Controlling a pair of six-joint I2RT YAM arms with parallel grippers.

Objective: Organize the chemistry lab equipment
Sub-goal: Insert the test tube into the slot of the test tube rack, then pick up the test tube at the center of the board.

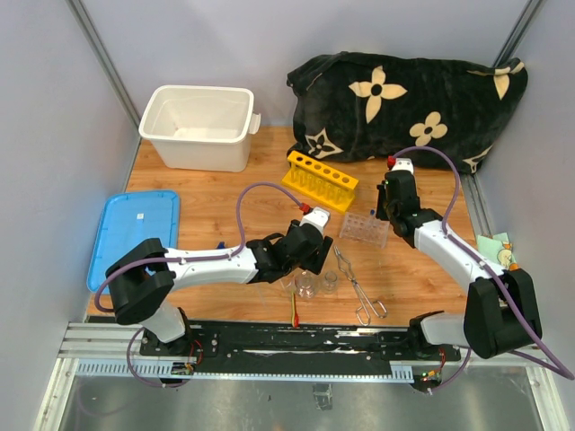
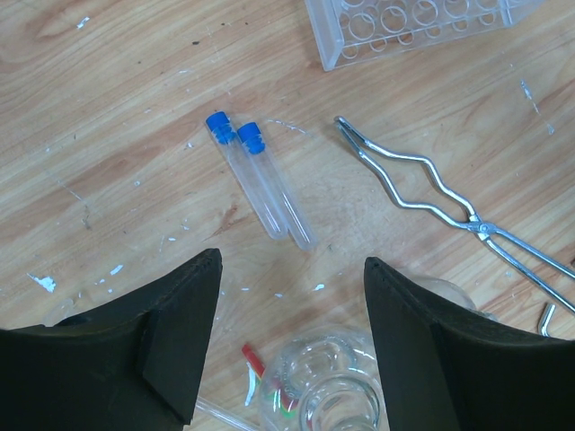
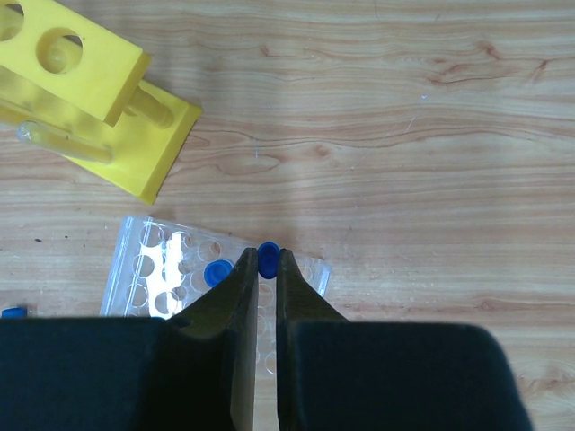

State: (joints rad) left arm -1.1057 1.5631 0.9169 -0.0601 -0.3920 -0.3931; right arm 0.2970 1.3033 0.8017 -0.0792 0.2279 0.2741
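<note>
Two blue-capped tubes (image 2: 260, 184) lie just short of the clear rack (image 2: 404, 27), ahead of my open left claw (image 2: 292, 260), axes diagonal. Right claw (image 3: 263, 260) pinches a third tube (image 3: 268, 249) over that rack.

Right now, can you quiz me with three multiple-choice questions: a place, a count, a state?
1. The metal tongs lie: A in the white tub; B on the blue lid; C on the wooden table.
2. Blue-capped tubes lying before the left jaws: A one; B two; C four.
3. The left jaws are: A open, empty; B shut on a tube; C shut on tongs.
C: the tongs rest on bare wood. B: two lie side by side. A: nothing sits between them.
</note>
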